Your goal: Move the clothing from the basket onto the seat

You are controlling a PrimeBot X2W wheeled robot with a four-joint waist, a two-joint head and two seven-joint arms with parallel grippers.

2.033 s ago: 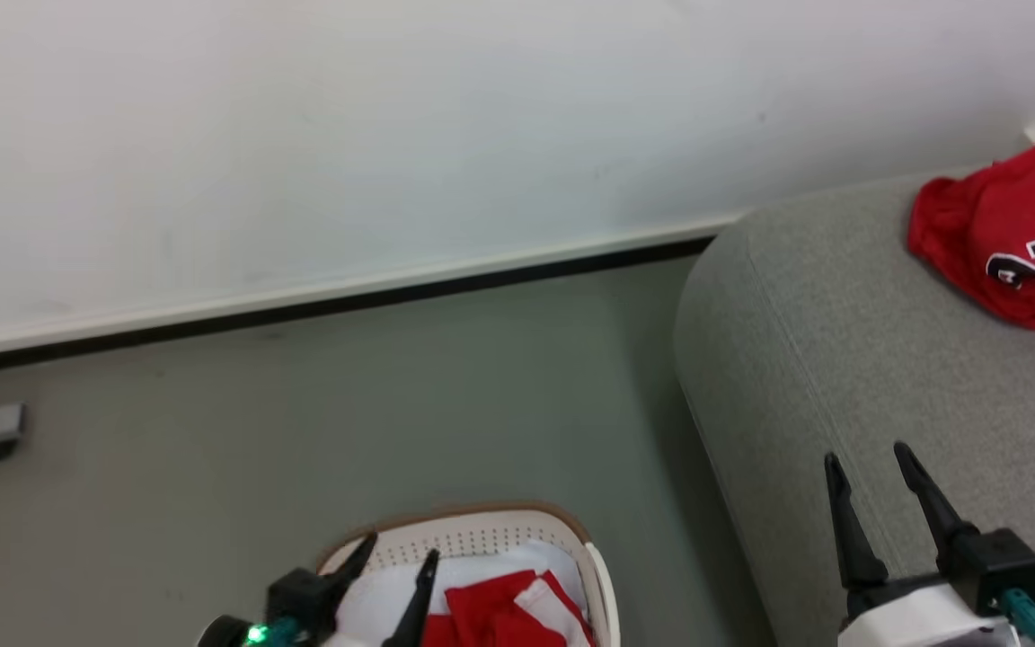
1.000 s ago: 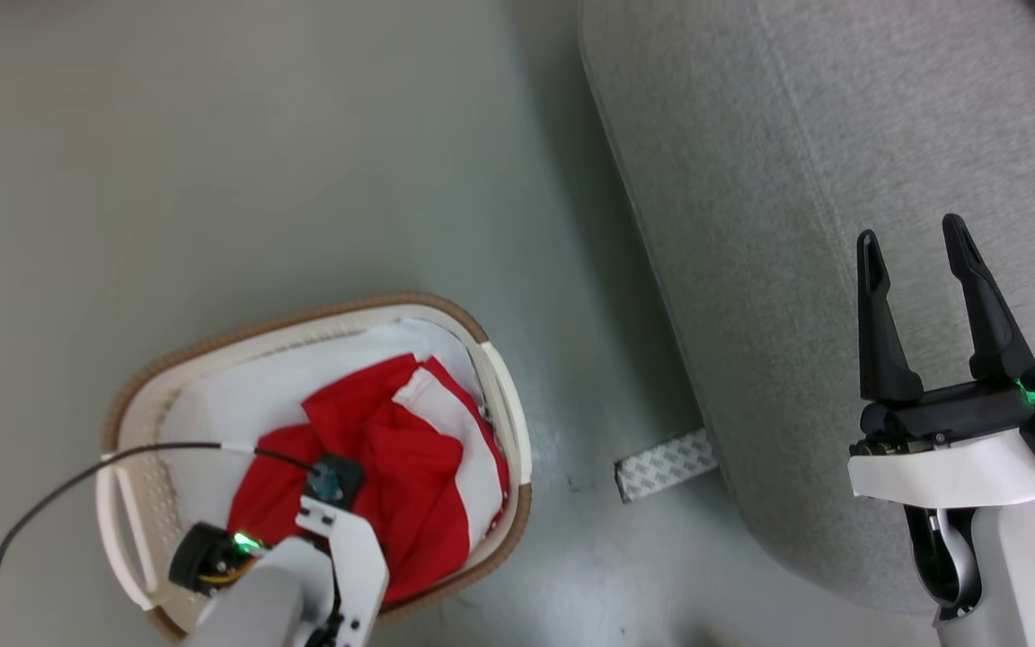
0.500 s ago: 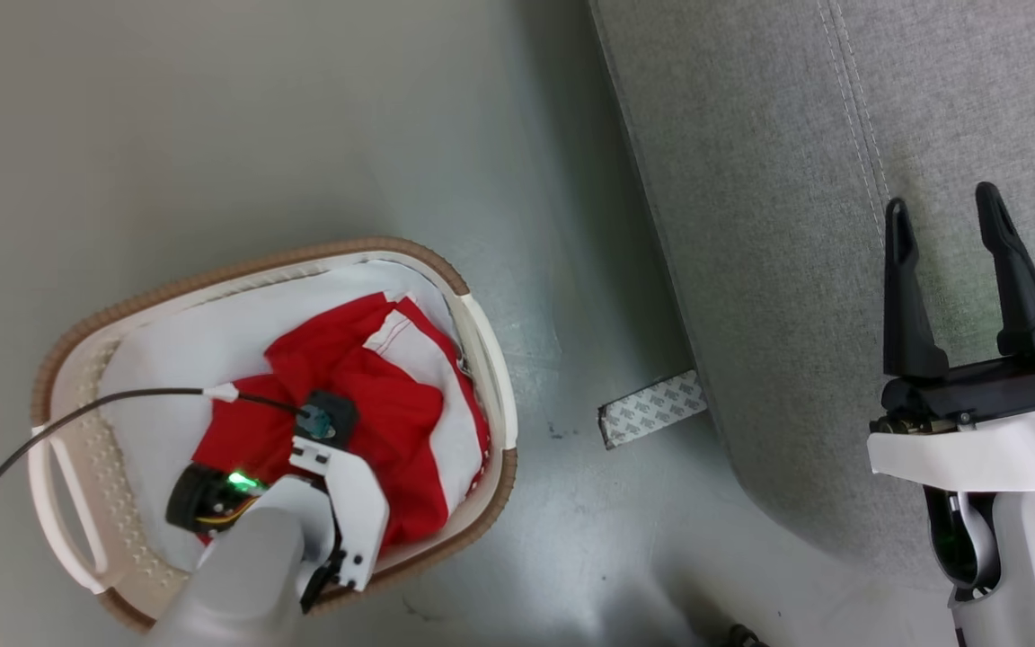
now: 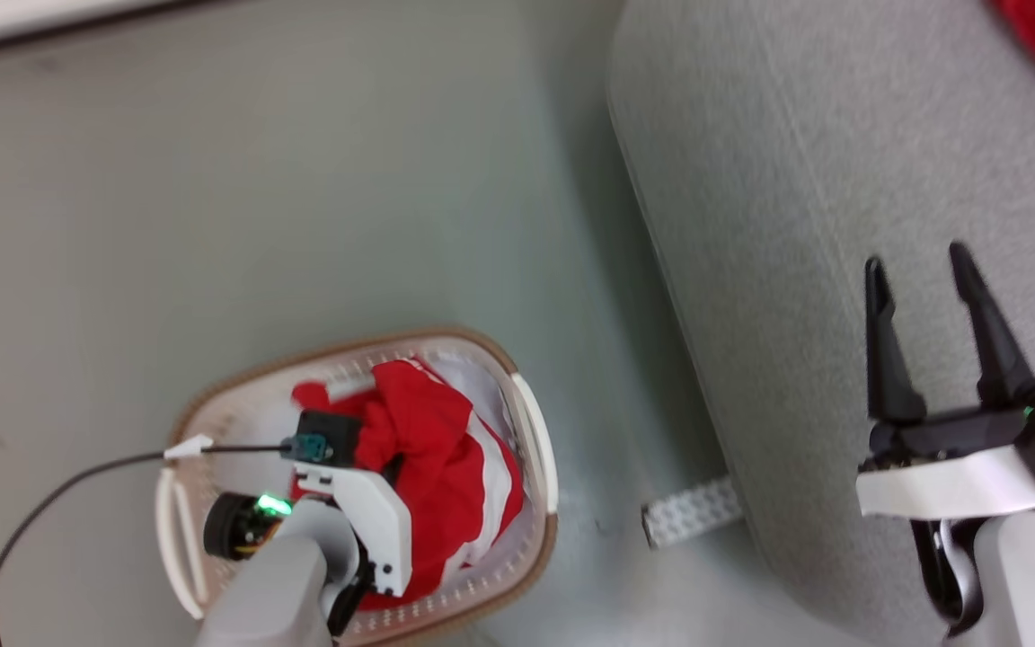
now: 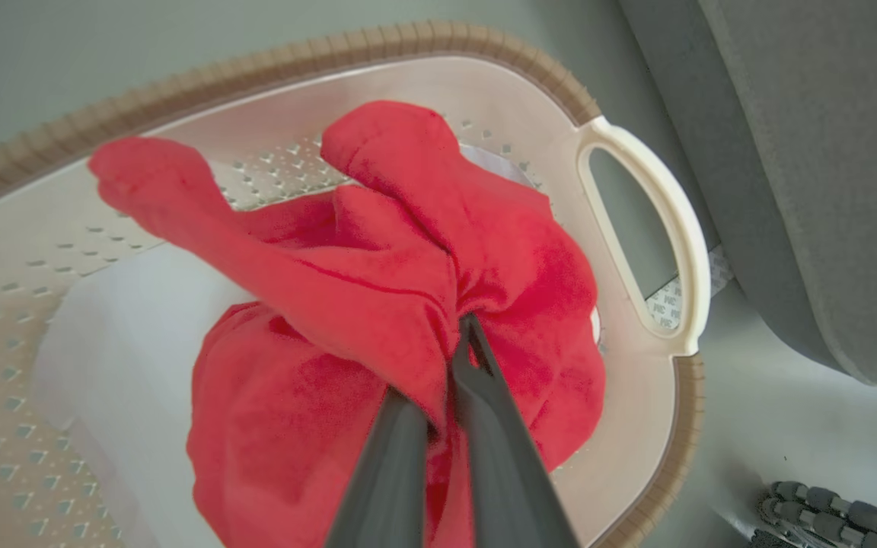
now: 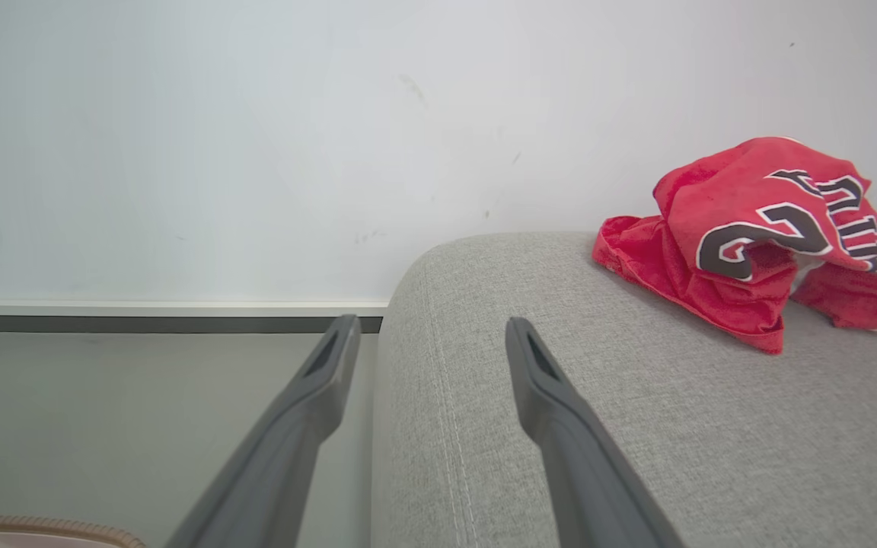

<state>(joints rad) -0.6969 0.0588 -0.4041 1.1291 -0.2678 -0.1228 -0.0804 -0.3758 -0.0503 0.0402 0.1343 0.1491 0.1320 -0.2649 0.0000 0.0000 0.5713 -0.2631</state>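
At about 7 o'clock in the head view the basket [image 4: 239, 382] sits on the floor [image 4: 302, 180], with the left gripper [image 5: 450, 373] reaching down into it. Its two fingers are pinched together on a fold of the red garment [image 5: 362, 289]. The cloth gathers into a knot at the fingers, and in the left wrist view two loose lobes flop toward the basket wall at 11 and 12 o'clock. Most of the cloth lies inside the basket.

It looks light, soft and limp, perhaps a little slick, so it should drape and trail rather than keep a shape. A pinch deep in a bunched fold, as here, seems safer than one on a thin edge. The hanging tails could drag on the rim on the way out.

A strip of tape [image 4: 691, 512] lies on the floor at 5 o'clock, just beside the foot of the seat [image 4: 796, 180], which spreads from 12 to 4 o'clock. The right gripper [image 4: 915, 256] hovers over the seat at 4 o'clock, fingers spread apart and holding nothing. A jersey [image 6: 758, 221] with numerals lies crumpled on the seat, at 2 o'clock in the right wrist view.
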